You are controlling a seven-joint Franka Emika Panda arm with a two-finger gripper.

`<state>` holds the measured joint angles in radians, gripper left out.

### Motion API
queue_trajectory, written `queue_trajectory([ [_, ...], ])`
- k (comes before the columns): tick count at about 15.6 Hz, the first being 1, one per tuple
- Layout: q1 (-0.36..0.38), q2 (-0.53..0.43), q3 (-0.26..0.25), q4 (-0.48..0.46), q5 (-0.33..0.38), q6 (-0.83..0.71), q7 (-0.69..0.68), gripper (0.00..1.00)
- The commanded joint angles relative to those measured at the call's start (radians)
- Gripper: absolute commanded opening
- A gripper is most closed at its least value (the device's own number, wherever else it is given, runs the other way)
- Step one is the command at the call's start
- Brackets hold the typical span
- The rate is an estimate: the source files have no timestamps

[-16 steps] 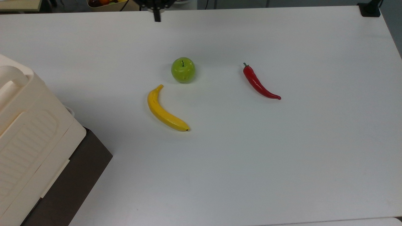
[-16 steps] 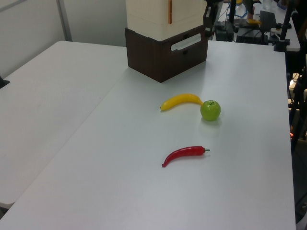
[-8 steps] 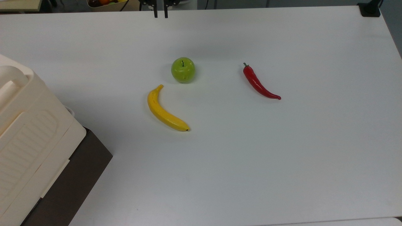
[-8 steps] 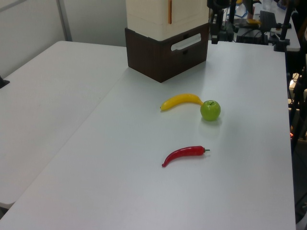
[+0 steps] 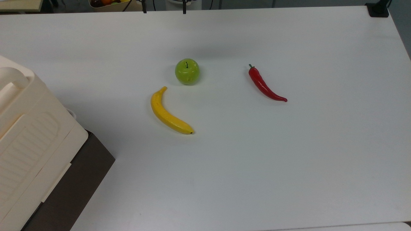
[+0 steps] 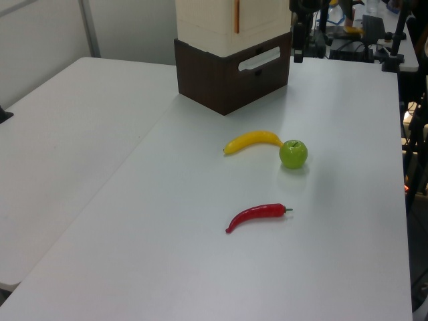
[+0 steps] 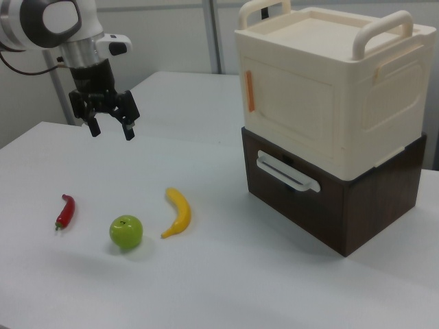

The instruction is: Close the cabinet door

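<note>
Your gripper [image 7: 110,129] is hanging in the air with its fingers spread wide and holding nothing, well apart from the cabinet [image 7: 329,89], off toward the right view's left. The cabinet is sitting on top of a dark brown box [image 7: 336,202]. Its door [image 7: 291,106] is lying flush with the cabinet's front. On the table [image 5: 289,160], a banana [image 5: 168,114], a green apple [image 5: 187,71] and a red chili [image 5: 265,85] are lying in view.
</note>
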<state>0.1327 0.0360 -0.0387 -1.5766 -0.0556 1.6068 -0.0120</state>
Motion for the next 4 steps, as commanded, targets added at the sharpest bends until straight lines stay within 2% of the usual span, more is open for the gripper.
queue_trajectory([
  [1,-0.074,-0.038,0.083,-0.036,-0.013,-0.024,-0.002,1.0],
  [4,-0.074,-0.038,0.083,-0.034,-0.013,-0.022,0.007,1.0],
])
